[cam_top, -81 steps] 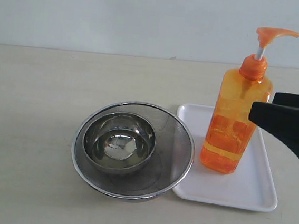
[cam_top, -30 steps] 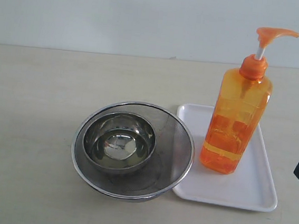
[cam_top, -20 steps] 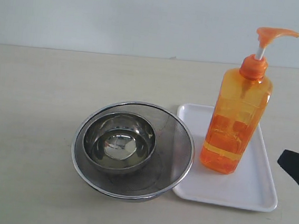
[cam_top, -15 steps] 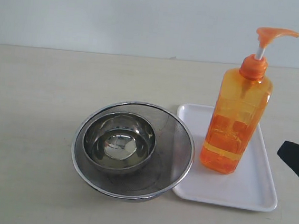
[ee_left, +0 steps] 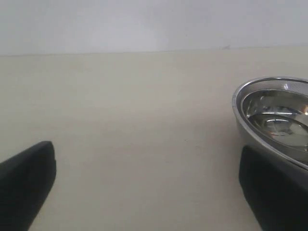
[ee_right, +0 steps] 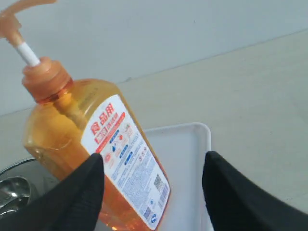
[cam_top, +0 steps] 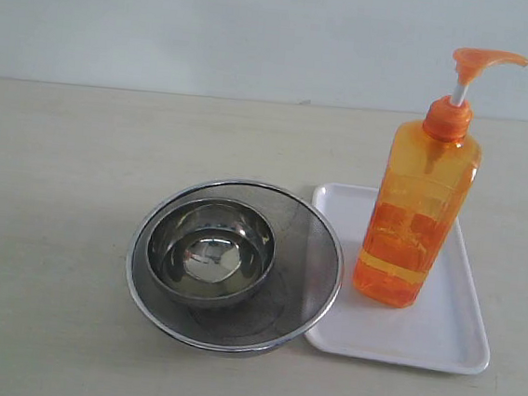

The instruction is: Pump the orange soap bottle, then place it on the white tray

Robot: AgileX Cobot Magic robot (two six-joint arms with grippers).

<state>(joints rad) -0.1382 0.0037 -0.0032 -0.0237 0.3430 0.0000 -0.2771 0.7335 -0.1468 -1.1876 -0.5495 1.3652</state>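
The orange soap bottle (cam_top: 416, 222) stands upright on the white tray (cam_top: 447, 333), its pump head raised on the white stem. In the right wrist view the orange soap bottle (ee_right: 96, 144) shows its white label and the white tray (ee_right: 187, 154) lies beneath it. My right gripper (ee_right: 153, 161) is open and holds nothing; it hangs back from the bottle, off the right edge of the exterior view. My left gripper (ee_left: 147, 151) is open wide over bare table, with nothing between its fingers, and does not show in the exterior view.
A large steel bowl (cam_top: 310, 259) with a smaller steel bowl (cam_top: 210, 249) inside it sits just left of the tray, touching its edge. The large steel bowl (ee_left: 274, 115) is close beside one left finger. A pale wall runs behind the table.
The right gripper's black finger, visible at the right edge of the exterior view half a second ago, has withdrawn out of frame. The bottle, tray and bowls have not moved.
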